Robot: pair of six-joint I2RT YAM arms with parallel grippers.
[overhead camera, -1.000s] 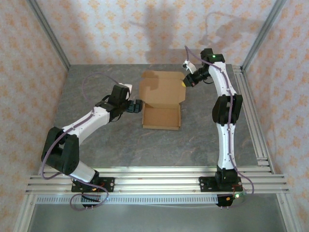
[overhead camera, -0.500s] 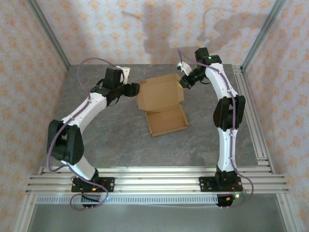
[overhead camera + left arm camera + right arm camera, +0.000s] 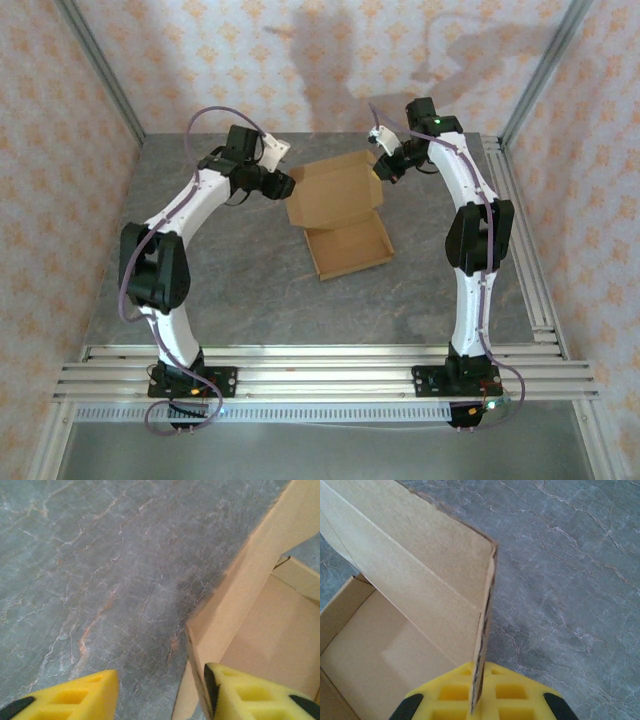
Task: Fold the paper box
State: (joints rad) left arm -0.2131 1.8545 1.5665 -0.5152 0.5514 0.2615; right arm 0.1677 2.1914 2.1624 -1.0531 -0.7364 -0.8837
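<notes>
Brown paper box (image 3: 340, 205) lies just toward twelve o'clock of the table (image 3: 220, 290) centre. Right gripper (image 3: 479, 690) pinches its two o'clock flap, probably steadying the lid; left gripper (image 3: 284, 186), jaws apart, straddles the ten o'clock flap.

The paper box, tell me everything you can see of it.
The paper box is plain brown unprinted cardboard, lying open on the grey table: a shallow tray at the near side, its lid tilted up behind. The right tool pinches the lid's side flap; the left tool, jaws open, straddles the opposite edge.
</notes>
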